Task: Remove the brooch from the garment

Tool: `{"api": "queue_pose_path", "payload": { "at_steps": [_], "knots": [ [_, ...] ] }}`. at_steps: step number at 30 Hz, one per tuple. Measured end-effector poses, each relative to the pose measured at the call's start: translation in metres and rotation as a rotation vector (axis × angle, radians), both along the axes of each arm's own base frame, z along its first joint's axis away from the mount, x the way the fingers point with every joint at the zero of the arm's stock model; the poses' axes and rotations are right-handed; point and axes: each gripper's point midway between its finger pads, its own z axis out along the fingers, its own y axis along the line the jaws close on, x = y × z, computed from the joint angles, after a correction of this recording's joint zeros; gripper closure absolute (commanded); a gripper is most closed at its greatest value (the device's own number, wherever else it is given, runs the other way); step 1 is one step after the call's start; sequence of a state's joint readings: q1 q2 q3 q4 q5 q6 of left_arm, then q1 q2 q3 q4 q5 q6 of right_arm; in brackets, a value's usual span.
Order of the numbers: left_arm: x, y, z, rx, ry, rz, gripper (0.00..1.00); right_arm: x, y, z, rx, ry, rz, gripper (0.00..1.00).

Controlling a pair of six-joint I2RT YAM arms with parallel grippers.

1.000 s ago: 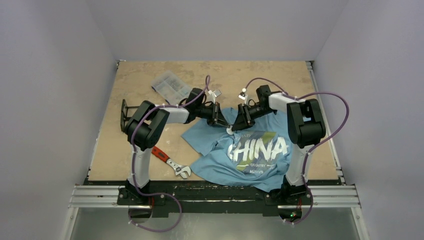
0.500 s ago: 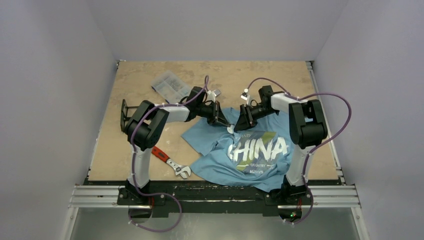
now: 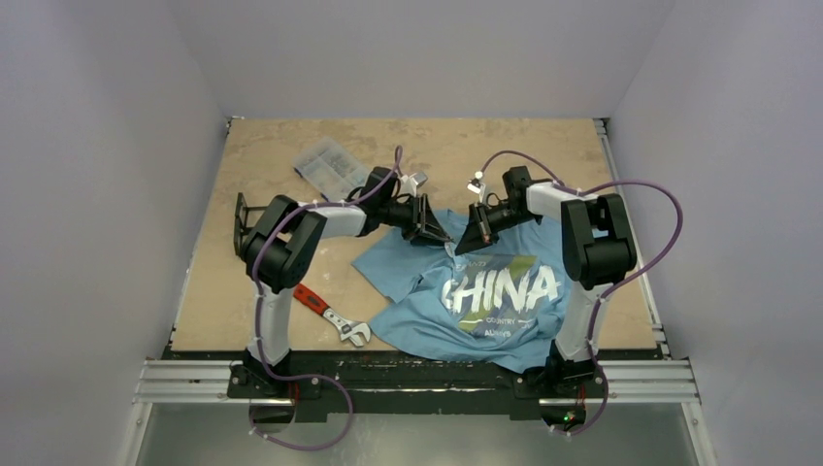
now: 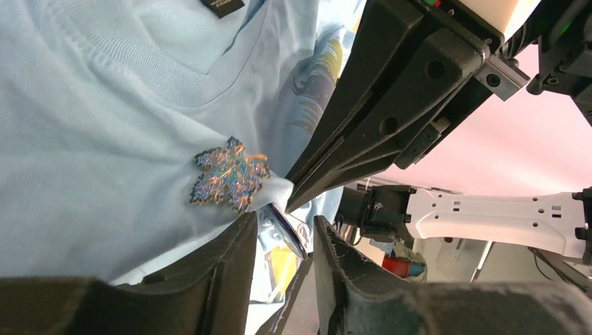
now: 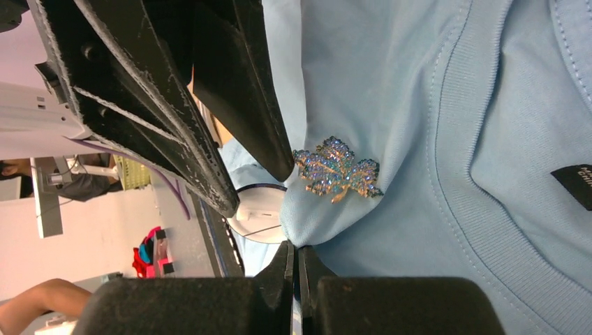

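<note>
The garment [image 3: 505, 291], a light blue T-shirt with white "CHINA" lettering, lies at the table's near right. A leaf-shaped blue and gold brooch [image 4: 229, 174] is pinned just below the collar and also shows in the right wrist view [image 5: 337, 169]. My right gripper [image 5: 297, 248] is shut on a fold of fabric right beside the brooch and holds it raised. My left gripper [image 4: 285, 220] is open, its jaws either side of a white round disc [image 4: 283, 230] behind that fold. In the top view both grippers, left [image 3: 439, 236] and right [image 3: 464, 243], meet tip to tip at the collar.
A red-handled adjustable wrench [image 3: 330, 313] lies left of the shirt near the front edge. A clear plastic compartment box sits at the back left. A black bracket [image 3: 240, 218] stands by the left arm. The table ends at a metal rail in front.
My left gripper has opened a little, still by the collar and the right gripper's tip. The right gripper has closed on the pinched fabric and has barely shifted.
</note>
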State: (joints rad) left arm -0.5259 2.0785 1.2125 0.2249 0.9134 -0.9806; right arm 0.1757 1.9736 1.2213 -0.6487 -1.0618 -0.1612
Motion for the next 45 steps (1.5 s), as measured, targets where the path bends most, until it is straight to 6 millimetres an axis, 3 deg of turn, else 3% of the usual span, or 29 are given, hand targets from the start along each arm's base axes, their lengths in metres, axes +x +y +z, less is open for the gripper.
{"api": "queue_pose_path", "payload": {
  "at_steps": [5, 10, 12, 17, 20, 25, 29, 33, 38, 45],
  "knots": [
    [0.002, 0.023, 0.004, 0.024, -0.068, 0.039, 0.58, -0.001, 0.0, 0.0, 0.008, -0.014, 0.014, 1.0],
    [0.024, 0.061, 0.035, 0.058, -0.274, 0.081, 0.58, -0.002, 0.002, 0.004, 0.032, -0.016, 0.021, 1.0],
    [0.023, 0.067, 0.049, 0.067, -0.387, 0.056, 0.47, -0.003, 0.002, 0.005, 0.039, -0.016, 0.025, 1.0],
    [-0.003, 0.07, 0.088, 0.043, -0.895, -0.204, 0.45, -0.006, 0.003, 0.007, 0.055, -0.015, 0.038, 1.0],
    [-0.016, 0.069, 0.098, 0.045, -1.183, -0.394, 0.47, -0.007, 0.003, 0.007, 0.055, -0.012, 0.04, 1.0],
    [-0.029, 0.056, 0.089, 0.05, -1.56, -0.686, 0.56, -0.009, 0.002, 0.008, 0.054, -0.015, 0.05, 1.0],
    [-0.041, 0.041, 0.079, 0.024, -1.766, -0.862, 0.64, -0.01, 0.002, 0.009, 0.054, -0.019, 0.059, 1.0],
    [-0.043, 0.027, 0.065, -0.002, -1.864, -0.982, 0.67, -0.012, 0.002, 0.009, 0.053, -0.017, 0.064, 1.0],
    [-0.03, 0.015, 0.059, -0.006, -1.928, -1.094, 0.66, -0.013, 0.003, 0.009, 0.053, -0.017, 0.07, 1.0],
    [-0.028, 0.015, 0.049, -0.011, -1.943, -1.224, 0.61, -0.012, 0.003, 0.01, 0.054, -0.025, 0.074, 1.0]
  ]
}}
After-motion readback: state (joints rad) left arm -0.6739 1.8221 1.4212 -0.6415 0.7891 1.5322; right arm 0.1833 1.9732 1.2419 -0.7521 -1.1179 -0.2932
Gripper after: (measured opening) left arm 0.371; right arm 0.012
